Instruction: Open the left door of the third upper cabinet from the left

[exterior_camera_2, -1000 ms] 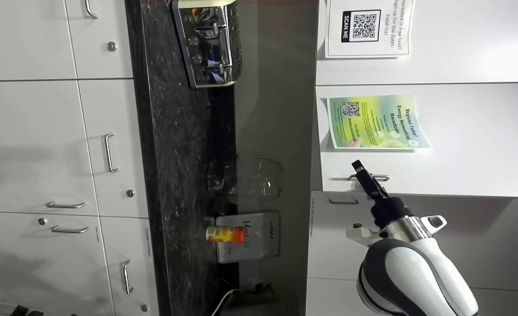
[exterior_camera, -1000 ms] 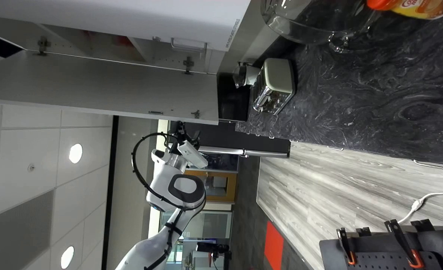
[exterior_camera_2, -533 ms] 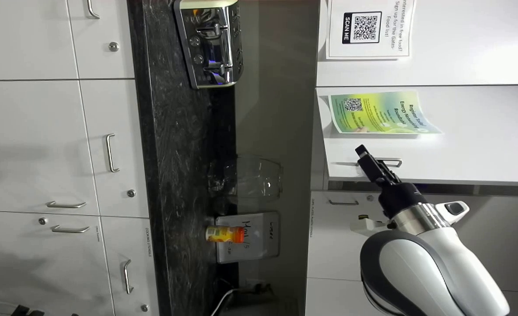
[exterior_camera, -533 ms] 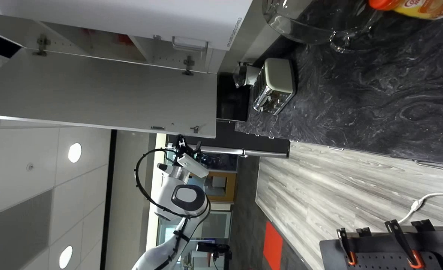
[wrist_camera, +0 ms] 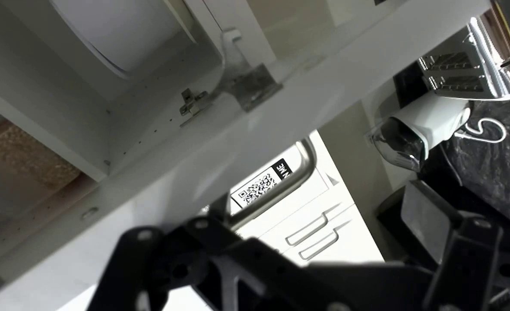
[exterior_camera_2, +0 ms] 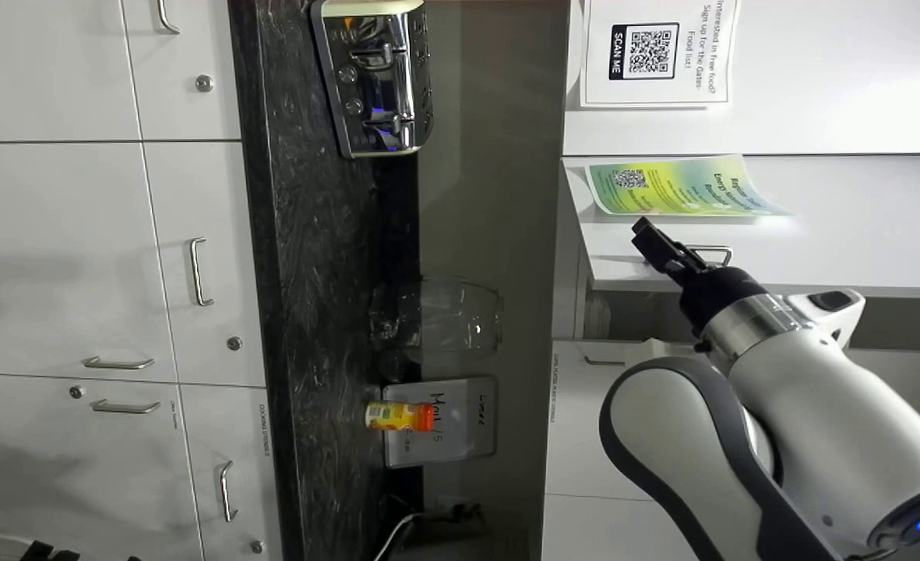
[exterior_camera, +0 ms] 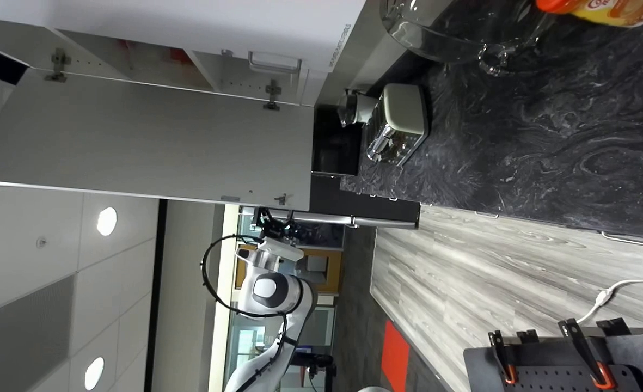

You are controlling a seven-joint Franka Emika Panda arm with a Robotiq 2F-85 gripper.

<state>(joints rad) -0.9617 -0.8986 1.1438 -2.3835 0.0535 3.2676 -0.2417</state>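
Note:
The left door (exterior_camera: 152, 136) is a plain light-grey panel standing ajar, swung outward from the third upper cabinet (exterior_camera: 220, 71). An exterior view shows its outer face (exterior_camera_2: 857, 234) with a flyer and a metal handle (exterior_camera_2: 713, 249). The wrist view shows the door (wrist_camera: 350, 77) from its free edge and inner side, with the cabinet interior (wrist_camera: 151, 125) behind. My gripper (exterior_camera_2: 646, 238) is at the handle. In the wrist view my gripper (wrist_camera: 324, 216) has its fingers wide apart. One finger reaches between handle (wrist_camera: 276, 190) and door. The other is free, far right of the handle.
The neighbouring door (exterior_camera_2: 623, 421) with its own handle is shut beside the opening. The dark counter (exterior_camera: 517, 141) lies below, with a toaster (exterior_camera: 405, 109), a glass jar (exterior_camera_2: 460, 315) and an orange-capped container (exterior_camera_2: 399, 416). A paper sign (exterior_camera_2: 662, 54) hangs on another shut door.
The door has swung further outward and the cabinet opening shows wider. My gripper has moved along with the handle, and the arm has shifted and turned.

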